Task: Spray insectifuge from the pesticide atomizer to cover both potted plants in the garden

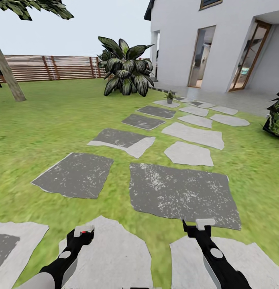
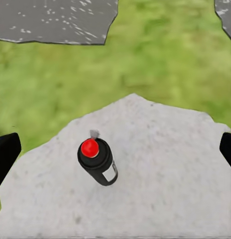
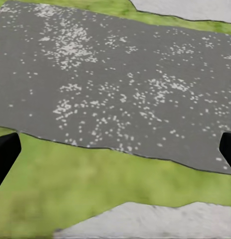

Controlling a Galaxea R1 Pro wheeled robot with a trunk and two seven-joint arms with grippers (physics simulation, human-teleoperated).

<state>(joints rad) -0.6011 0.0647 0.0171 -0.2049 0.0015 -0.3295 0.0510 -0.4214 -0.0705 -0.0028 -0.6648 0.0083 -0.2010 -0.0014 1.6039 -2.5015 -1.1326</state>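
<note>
The pesticide atomizer point(image 2: 98, 162), a black can with a red top, stands upright on a pale grey stepping stone point(image 2: 160, 164). My left gripper point(image 2: 115, 149) hangs open above it, with its dark fingers point(image 2: 5, 154) wide apart on either side and not touching it. In the head view the left gripper point(image 1: 84, 231) is low over the near pale stone point(image 1: 115, 253), with a bit of red at its tip. My right gripper point(image 1: 204, 224) is open over a dark speckled stone point(image 3: 115, 84) and holds nothing. One small potted plant point(image 1: 170, 96) stands far ahead near the house; the other is out of view.
Grey stepping stones point(image 1: 183, 192) run across the lawn point(image 1: 47, 120) toward the white house point(image 1: 203, 44). A large dark-leaved shrub point(image 1: 125, 68) stands left of the path. A tree trunk point(image 1: 9, 76) and slat fence point(image 1: 51, 67) lie far left, a dark plant point(image 1: 275, 116) at right.
</note>
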